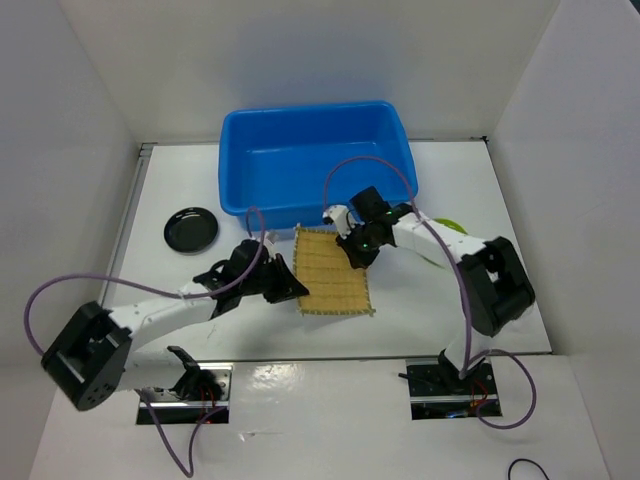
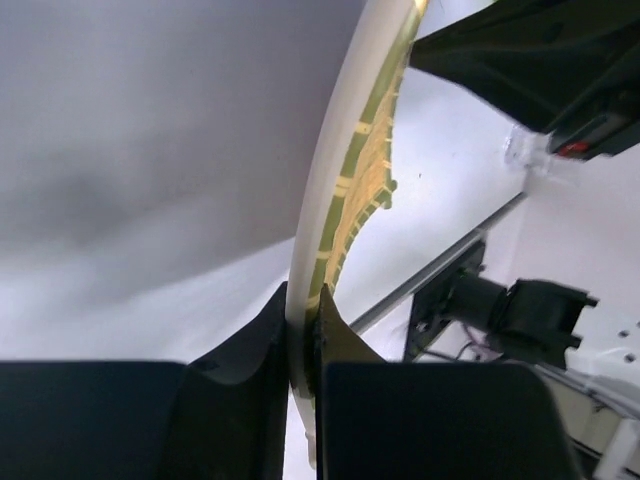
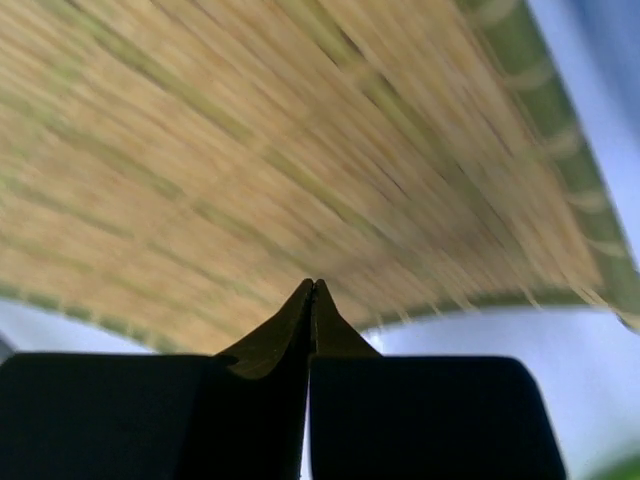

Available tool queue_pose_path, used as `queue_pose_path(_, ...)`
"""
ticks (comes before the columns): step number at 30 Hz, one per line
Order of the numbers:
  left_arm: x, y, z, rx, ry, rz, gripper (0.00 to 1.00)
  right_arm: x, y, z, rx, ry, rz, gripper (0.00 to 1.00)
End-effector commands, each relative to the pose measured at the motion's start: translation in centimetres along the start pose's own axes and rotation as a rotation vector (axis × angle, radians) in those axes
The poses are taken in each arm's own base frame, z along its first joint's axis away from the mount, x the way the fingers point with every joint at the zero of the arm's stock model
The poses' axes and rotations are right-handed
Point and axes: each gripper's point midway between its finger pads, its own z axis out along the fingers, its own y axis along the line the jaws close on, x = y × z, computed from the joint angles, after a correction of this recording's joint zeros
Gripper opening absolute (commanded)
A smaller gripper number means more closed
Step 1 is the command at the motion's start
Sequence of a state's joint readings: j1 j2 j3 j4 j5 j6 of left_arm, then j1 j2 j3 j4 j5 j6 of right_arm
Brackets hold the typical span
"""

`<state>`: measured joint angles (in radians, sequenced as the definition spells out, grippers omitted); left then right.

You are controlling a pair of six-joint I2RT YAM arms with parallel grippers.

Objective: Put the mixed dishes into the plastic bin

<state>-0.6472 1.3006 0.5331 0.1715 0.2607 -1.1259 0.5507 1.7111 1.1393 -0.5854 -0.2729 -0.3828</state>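
Tan, thin and slatted, so likely light yet floppy and best pinched at an edge: has the left gripper [image 1: 298, 290] clamped on the left edge of the bamboo mat [image 1: 335, 275], the closed right gripper [image 1: 352, 250] at its far corner, just before the plastic bin [image 1: 300, 205] on the tabletop [image 1: 420, 310].

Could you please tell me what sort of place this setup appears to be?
Probably a robotics lab test cell: white panels box in the table, the left arm and right arm are mounted at its near edge, and a blue bin and bamboo mat are laid out.
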Motion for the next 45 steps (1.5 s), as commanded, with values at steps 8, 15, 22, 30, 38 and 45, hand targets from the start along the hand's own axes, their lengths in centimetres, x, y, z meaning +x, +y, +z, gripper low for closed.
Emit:
queue_pose_path(8,-4.8,-10.4,-13.9,0.079,-0.232,0.302,0.0,-0.3,-6.7,-17.4,0.279,-0.355,0.136,0.0)
queue_pose_path(15,-7.7,-19.9,-16.7,0.253,-0.181,0.434,0.0,4.9,-7.7,-19.5,0.504,-0.228,0.262,0.0)
queue_pose_path(22,-19.9,-23.7,-14.0,0.26,-0.305,0.382,0.0,7.5,-10.7,-26.6,0.866,-0.446,0.448,0.0)
queue_pose_path(30,-32.3,-18.8,-3.2,0.217,-0.27,0.16,0.0,7.6,-10.3,-28.0,0.886,-0.498,0.429,0.0)
queue_pose_path(38,-33.2,-13.0,9.3,0.15,-0.066,0.01,0.06,7.8,-10.5,-28.2,0.903,-0.491,0.436,0.01)
queue_pose_path(45,-33.0,-13.0,12.4,0.23,-0.004,-0.05,0.15,7.9,-10.6,-28.3,0.912,-0.487,0.44,0.02)
